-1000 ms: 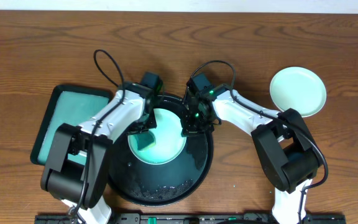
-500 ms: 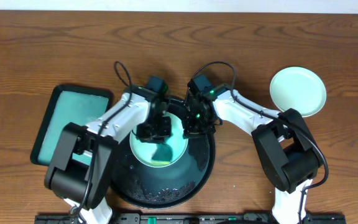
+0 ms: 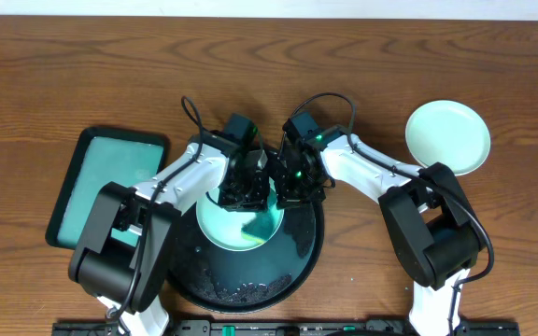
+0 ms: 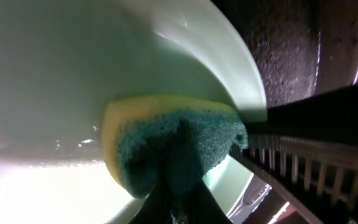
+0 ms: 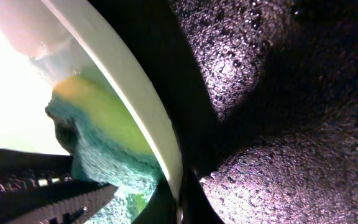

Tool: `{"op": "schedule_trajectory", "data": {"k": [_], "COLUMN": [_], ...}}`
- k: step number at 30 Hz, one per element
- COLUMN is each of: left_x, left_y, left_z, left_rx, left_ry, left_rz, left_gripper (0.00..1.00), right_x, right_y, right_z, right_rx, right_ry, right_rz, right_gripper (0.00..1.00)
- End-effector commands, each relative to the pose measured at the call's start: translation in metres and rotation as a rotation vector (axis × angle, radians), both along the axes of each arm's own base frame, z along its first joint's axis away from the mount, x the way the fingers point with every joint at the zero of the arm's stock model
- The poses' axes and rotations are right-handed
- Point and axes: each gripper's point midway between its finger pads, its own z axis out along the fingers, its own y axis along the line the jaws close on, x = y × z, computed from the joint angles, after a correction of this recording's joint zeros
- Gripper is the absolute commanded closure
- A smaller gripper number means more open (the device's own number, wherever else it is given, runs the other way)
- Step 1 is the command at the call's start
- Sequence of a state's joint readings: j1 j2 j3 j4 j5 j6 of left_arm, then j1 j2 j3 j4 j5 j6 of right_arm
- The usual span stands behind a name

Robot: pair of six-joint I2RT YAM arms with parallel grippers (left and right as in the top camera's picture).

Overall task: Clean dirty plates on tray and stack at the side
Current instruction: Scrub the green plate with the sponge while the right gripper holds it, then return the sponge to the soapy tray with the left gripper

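The left gripper (image 3: pixel 244 193) pinches a sponge (image 4: pixel 173 149) against the mint plate (image 3: pixel 234 231) in the black tray (image 3: pixel 299 263). The right gripper (image 3: pixel 293 193) clamps that plate's rim. A pale plate (image 3: pixel 447 137) sits well apart on the table (image 3: pixel 63 65).

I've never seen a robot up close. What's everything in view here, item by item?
table: one, brown wood, under everything
black tray: one, glossy black, front centre
mint plate: one, mint, in the black tray
pale plate: one, pale mint, on the table, right
teal tray: one, teal with dark rim, on the table, left
sponge: one, yellow and teal, on the mint plate
left arm: one, white and black, over the black tray
right arm: one, white and black, over the black tray
left tool: one, black, shut on the sponge
right tool: one, black, shut on the mint plate's rim
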State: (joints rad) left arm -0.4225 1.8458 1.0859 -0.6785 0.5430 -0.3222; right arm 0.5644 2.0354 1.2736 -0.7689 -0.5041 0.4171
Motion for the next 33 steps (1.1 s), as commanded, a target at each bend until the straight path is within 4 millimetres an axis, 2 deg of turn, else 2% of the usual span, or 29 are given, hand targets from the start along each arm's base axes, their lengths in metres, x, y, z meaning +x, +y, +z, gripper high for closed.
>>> {"op": "schedule_trajectory", "data": {"k": [1,4,7,12,15,24,30,33], "left_x": [0.026,0.038,0.041,0.048,0.051,0.06,0.06,0.062], "left_y": [0.018,0.044,0.065,0.118,0.148,0.248,0.316,0.335], "left_z": [0.009,0.025,0.047,0.086,0.099,0.098,0.099,0.093], "left_rx": [0.056,0.141,0.207,0.38,0.423,0.493,0.657,0.696], "left_ry": [-0.071,-0.132,-0.184,-0.318,-0.348,-0.322,-0.344,-0.343], "left_rz": [0.11,0.172,0.206,0.309,0.392,0.623,0.775,0.808], "left_gripper": [0.93,0.92,0.93,0.93,0.93,0.87,0.87,0.87], "right_x": [-0.016,-0.016,-0.015,-0.013,-0.012,-0.014,-0.014,-0.014], "right_y": [-0.021,-0.021,-0.021,-0.019,-0.019,-0.016,-0.016,-0.016], "right_z": [-0.026,-0.026,-0.026,-0.026,-0.026,-0.025,-0.025,-0.025], "right_rx": [-0.112,-0.112,-0.112,-0.103,-0.102,-0.08,-0.079,-0.077], "right_ry": [0.047,0.047,0.046,0.034,0.031,0.033,0.031,0.027], "right_rz": [0.003,0.004,0.004,0.004,0.003,0.028,0.03,0.037], "right_gripper": [0.99,0.99,0.99,0.99,0.99,0.99,0.99,0.99]}}
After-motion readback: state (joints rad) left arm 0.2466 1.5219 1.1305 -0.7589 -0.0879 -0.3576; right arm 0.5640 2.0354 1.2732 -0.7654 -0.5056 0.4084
